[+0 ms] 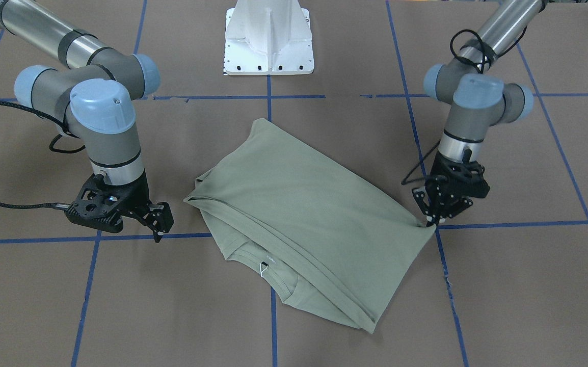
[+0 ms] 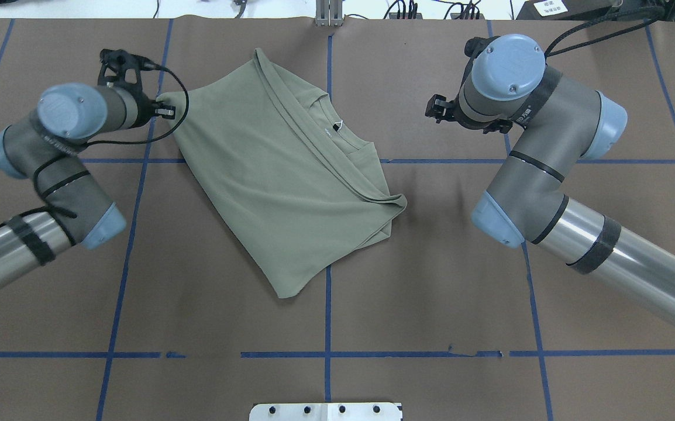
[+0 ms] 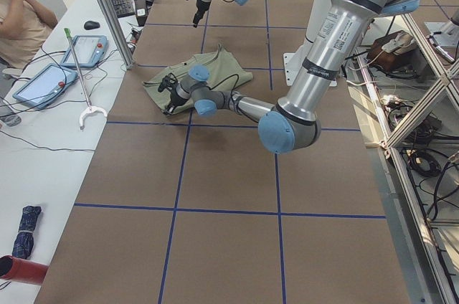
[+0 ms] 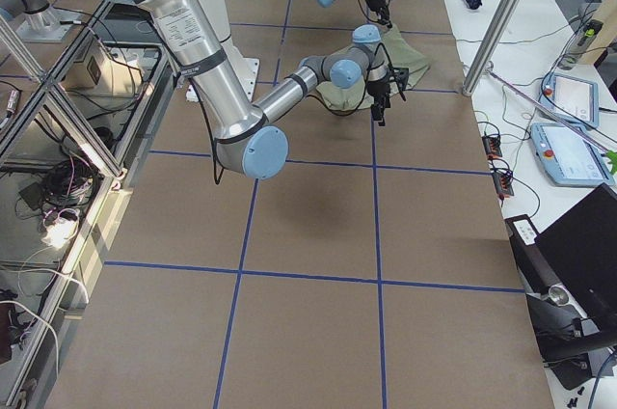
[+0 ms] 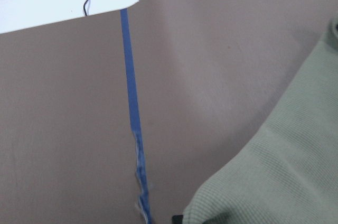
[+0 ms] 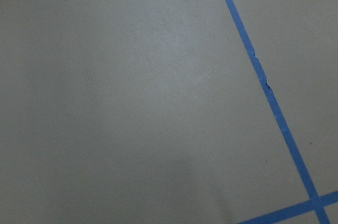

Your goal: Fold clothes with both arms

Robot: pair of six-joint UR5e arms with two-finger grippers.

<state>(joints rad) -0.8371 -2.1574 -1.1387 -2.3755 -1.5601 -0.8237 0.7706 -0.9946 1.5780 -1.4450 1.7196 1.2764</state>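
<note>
Sage-green knit long-sleeve shirt (image 1: 304, 204): plain, no print visible; fine waffle texture in left wrist view; neck rib same green. Small white neck label (image 1: 263, 266).

Silver-grey tubular left arm (image 1: 470, 117) & right arm (image 1: 103, 127): grey joints, light-blue caps, black bands.

Black left gripper (image 1: 432, 220), black right gripper (image 1: 158, 230).

Brown table cover (image 1: 528, 306) w/ blue tape grid lines (image 1: 233, 97).

White metal pedestal base (image 1: 269, 41), dark bolt holes along edge.

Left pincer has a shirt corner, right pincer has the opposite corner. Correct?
No. The left pincer does pinch a corner of the shirt, but the right pincer holds nothing: it hangs over the table, apart from the shirt. The exterior front-facing view shows the gap.
</note>
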